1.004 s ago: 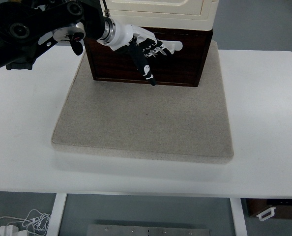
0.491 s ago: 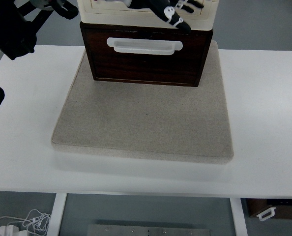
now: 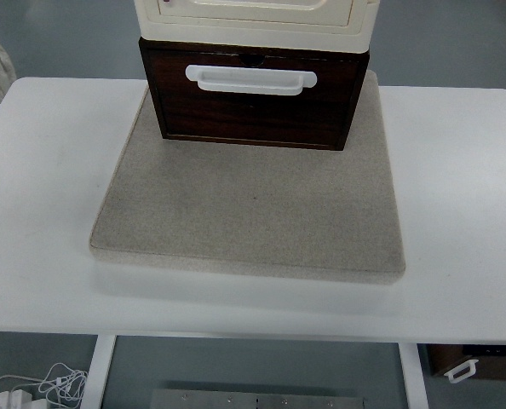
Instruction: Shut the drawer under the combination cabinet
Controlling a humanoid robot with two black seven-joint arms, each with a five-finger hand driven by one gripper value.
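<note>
White worktop (image 3: 457,196) fills most of the view, with grey floor seen beyond its far edge and below its near edge. A square beige felt mat (image 3: 253,213) is laid on the worktop, centred from left to right and reaching to the far edge. At the mat's far edge a combination cabinet is set: a cream plastic upper unit (image 3: 253,17), cut off by the picture's top, is stacked on a dark brown wooden drawer (image 3: 253,106). The drawer's front faces the near edge and is fitted with a long white plastic handle (image 3: 251,79) along its upper part. The drawer front is seen roughly in line with the cream unit above it, with only a thin dark gap between them. Neither robot hand is shown, so the state of their fingers cannot be told. White cables (image 3: 40,383) are seen on the floor below the near left corner.
</note>
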